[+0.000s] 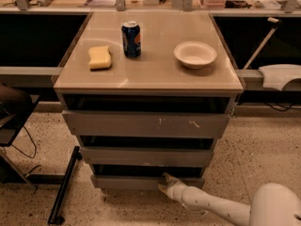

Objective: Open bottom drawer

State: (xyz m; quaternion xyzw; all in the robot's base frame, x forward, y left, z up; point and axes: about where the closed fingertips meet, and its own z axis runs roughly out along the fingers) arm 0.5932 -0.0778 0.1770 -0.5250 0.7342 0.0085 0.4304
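The bottom drawer (127, 182) is the lowest and narrowest of three grey-brown flat fronts in the cabinet, near the floor. A dark gap shows above its front panel. My gripper (165, 183) is at the drawer's top edge, right of its middle, on the end of my white arm (211, 207) that reaches in from the lower right. One fingertip (167, 177) points up over the panel's top edge, the other lies in front of the panel.
Above are the mid-sized drawer (146, 156) and the widest drawer (146, 124) with white scratch marks. On the cabinet top stand a yellow sponge (100, 57), a blue soda can (131, 39) and a white bowl (195, 54). A black stand leg (63, 187) lies on the speckled floor at left.
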